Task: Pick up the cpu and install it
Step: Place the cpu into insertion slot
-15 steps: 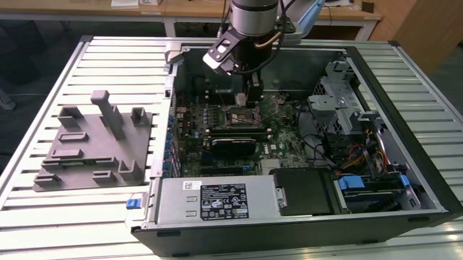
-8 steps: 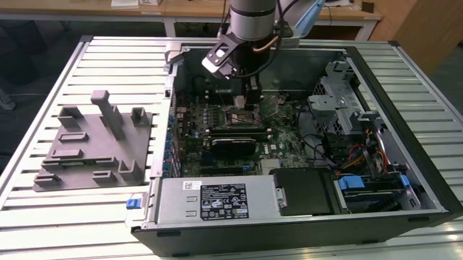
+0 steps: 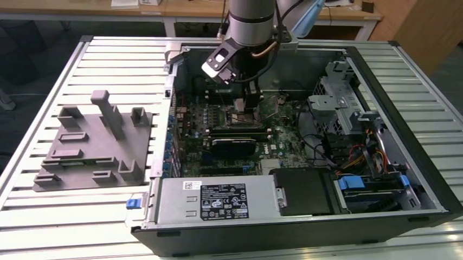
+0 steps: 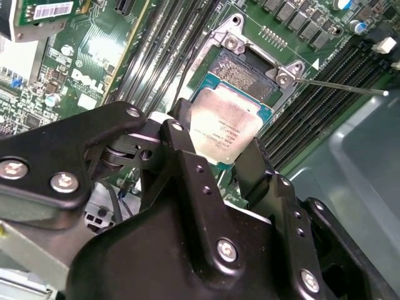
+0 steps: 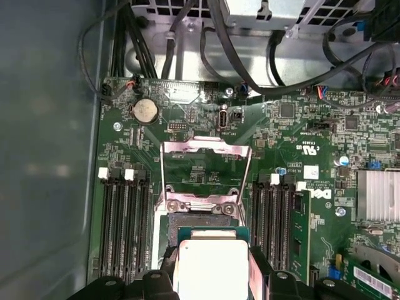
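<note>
Slatted counter [image 3: 43, 216] carries an open PC case [image 3: 289, 233], with the grey fixture [image 3: 94, 146] beside it on the exterior view's left. I'm down inside the case, over the motherboard. End effector [image 4: 222, 150] is closed on the cpu [image 4: 226, 122]: fingers [image 4: 187, 147] clamp two opposite edges, chip flat, silver top facing the wrist cameras. Key relation: the socket [image 4: 240, 70] sits under and slightly ahead of the cpu. In both wrist views the chip covers the socket's near part, and dark contacts show past its far edge, toward the raised load plate [image 5: 206, 150]. Lever [image 4: 340, 85] is swung clear to one side. Chip edges look roughly square to the socket frame. Can't tell if it touches the socket or hovers just above. My read: picked, not yet seated.
</note>
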{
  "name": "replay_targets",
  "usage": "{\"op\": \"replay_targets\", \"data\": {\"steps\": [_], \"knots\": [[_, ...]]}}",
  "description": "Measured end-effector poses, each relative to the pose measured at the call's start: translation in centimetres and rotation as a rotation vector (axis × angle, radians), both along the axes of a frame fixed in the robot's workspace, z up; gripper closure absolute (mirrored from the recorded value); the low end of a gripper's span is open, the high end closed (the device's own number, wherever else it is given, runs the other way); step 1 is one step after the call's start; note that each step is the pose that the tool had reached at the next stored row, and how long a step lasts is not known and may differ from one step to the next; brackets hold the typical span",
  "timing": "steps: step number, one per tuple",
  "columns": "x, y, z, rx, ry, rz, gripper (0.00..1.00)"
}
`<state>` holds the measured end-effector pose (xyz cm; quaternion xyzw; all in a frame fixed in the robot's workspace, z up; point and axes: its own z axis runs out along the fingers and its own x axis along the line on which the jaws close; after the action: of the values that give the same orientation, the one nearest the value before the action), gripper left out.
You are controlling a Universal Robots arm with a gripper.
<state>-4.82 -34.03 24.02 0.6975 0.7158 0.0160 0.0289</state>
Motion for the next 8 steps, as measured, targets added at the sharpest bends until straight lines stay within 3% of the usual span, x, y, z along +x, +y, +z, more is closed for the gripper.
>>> {"op": "replay_targets", "data": {"steps": [8], "knots": [[-0.28,0.00,-0.83,0.0001,-0.0012,-0.003,0.47]]}}
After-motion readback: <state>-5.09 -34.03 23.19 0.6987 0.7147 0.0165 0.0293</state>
